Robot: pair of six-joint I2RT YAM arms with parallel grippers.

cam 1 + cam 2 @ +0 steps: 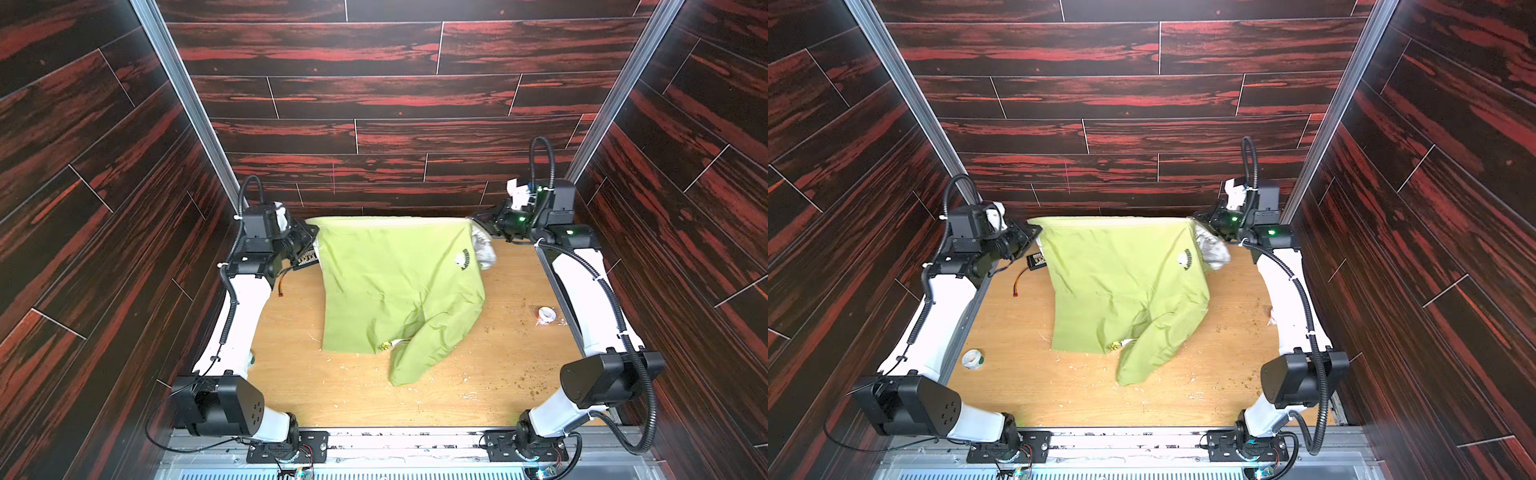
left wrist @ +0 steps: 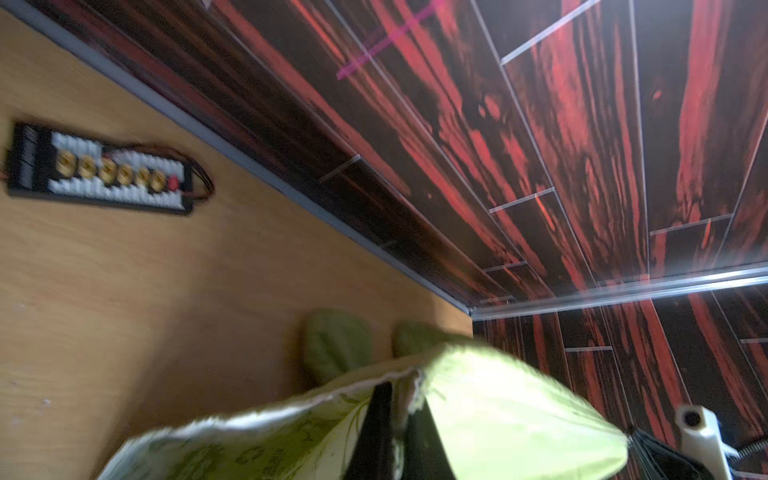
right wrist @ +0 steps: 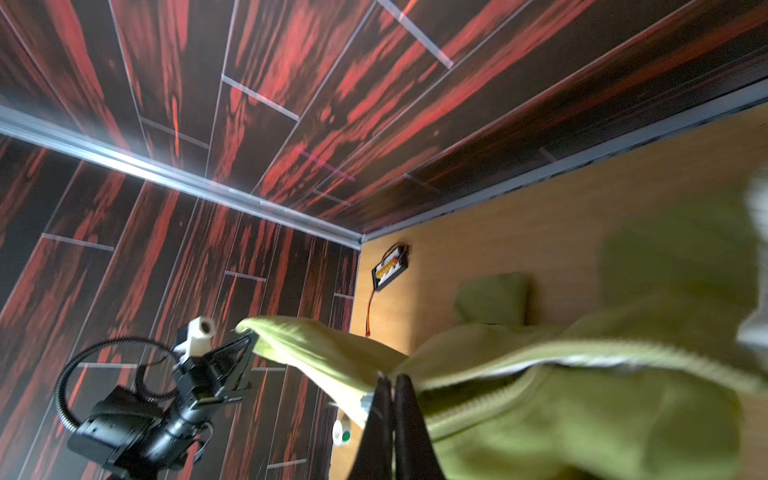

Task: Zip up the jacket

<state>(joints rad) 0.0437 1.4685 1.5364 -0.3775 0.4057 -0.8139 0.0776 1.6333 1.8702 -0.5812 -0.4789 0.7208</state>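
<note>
jacket (image 1: 395,282) hung taut between left gripper (image 1: 312,230) and right gripper (image 1: 474,220), both clamped on its corners; risk of slipping out if stretched harder.

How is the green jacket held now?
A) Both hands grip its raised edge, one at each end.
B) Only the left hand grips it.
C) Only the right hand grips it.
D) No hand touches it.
A: the left hand and the right hand are each shut on one end of the lifted edge of the jacket.
</note>
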